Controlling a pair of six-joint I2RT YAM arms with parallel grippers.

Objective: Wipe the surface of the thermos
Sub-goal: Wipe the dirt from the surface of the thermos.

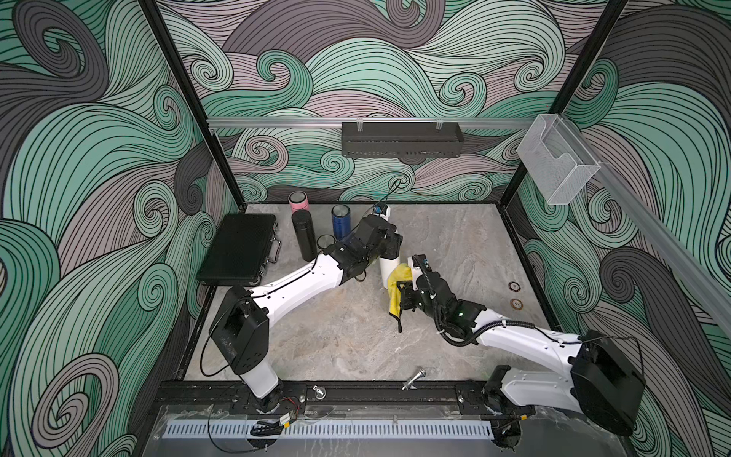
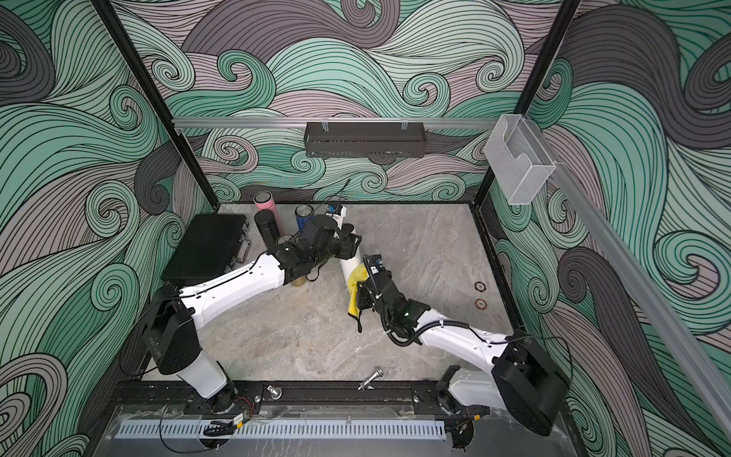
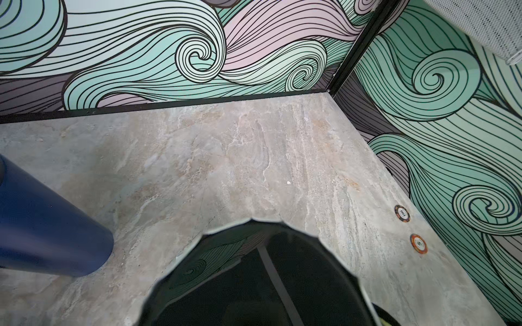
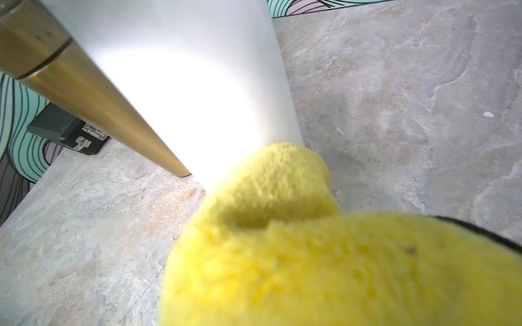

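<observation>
Where your thermos (image 1: 389,271) is: held up off the table (image 1: 455,245), near the middle, white-bodied; you see it in both top views (image 2: 350,265) and close up from the right wrist (image 4: 197,84).
Left gripper (image 1: 389,242): closed on the top end of the thermos; the wrist hides its fingers, so you read the grip from where it sits.
Cap (image 3: 268,276): dark and glossy, right under the left wrist camera, mirroring the wall pattern.
Right gripper (image 1: 404,291): pinching the cloth (image 1: 395,285), low beside the thermos.
Cloth (image 4: 310,254): yellow, fluffy, bunched; its upper fold touches the lower wall of the thermos, and a tail hangs below the gripper.
Gold bottle (image 4: 93,98): just beside the thermos, mostly under the left arm in a top view (image 2: 298,281).
Blue bottle (image 1: 341,221): upright behind the left arm.
Black bottle (image 1: 303,235): upright, left of the blue one.
Pink bottle (image 1: 298,201): upright at the back wall.
Case (image 1: 239,249): black, flat, shut, at the table's left edge.
Chips (image 1: 514,286): two, near the right edge, well apart from the thermos.
</observation>
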